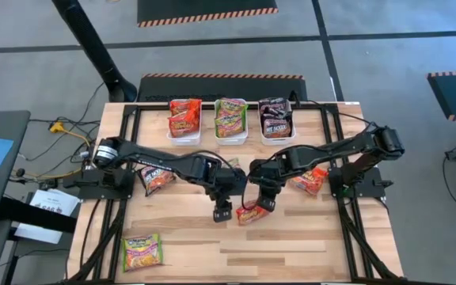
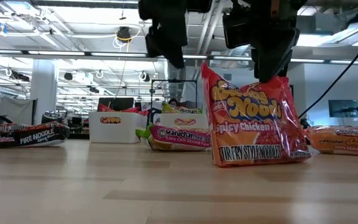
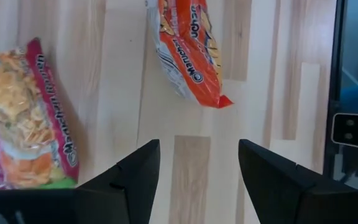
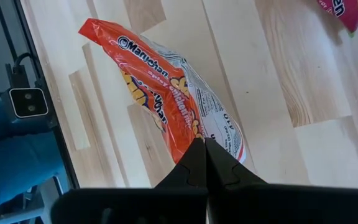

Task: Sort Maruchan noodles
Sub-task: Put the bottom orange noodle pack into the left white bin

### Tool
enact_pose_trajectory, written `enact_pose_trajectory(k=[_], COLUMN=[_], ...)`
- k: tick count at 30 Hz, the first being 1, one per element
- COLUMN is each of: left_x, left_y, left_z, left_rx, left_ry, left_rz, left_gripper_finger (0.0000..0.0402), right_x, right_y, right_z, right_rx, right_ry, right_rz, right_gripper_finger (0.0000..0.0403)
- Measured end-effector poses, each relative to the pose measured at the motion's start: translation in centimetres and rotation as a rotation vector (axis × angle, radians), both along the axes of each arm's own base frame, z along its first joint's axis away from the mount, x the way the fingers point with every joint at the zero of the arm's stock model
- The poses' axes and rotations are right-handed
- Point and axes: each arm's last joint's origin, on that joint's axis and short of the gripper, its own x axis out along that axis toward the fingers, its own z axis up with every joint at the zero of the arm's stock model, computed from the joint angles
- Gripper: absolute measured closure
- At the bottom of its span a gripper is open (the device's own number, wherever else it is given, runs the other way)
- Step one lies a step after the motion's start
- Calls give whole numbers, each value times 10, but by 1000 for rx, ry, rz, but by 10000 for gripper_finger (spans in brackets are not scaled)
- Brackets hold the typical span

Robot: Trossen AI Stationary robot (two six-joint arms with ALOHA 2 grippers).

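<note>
Hanging from the right gripper (image 1: 265, 203), the red-orange packet (image 1: 249, 213) stands on its lower edge on the table (image 1: 291, 245) near the middle, the fingers pinched together on its top edge. In the low view it stands upright, printed face toward the near edge, long axis running left to right. The left gripper (image 1: 222, 210) sits just to its left, fingers spread apart with nothing between them. The white bin (image 1: 184, 132) with red-orange packets lies at the far edge, up and to the left, so I'd guess the carry goes that way, across the left arm's side.
</note>
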Motion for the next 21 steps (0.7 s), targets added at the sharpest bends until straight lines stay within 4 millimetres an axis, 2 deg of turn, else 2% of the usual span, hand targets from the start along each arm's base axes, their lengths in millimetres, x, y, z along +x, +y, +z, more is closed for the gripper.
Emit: enact_pose_trajectory(k=[6,14,21], left_x=[5,10,13], left_y=[-1,-2,-3], left_z=[-15,-22,-37], left_rx=[-17,-58,-131], left_ry=[-72,-145,-223], left_rz=[1,7,46], left_gripper_finger=[198,198,198], right_x=[0,0,0], right_y=[0,0,0], right_z=[0,0,0], right_rx=[0,0,-1], right_ry=[0,-1,5], right_rz=[1,1,0], right_gripper_finger=[399,399,399])
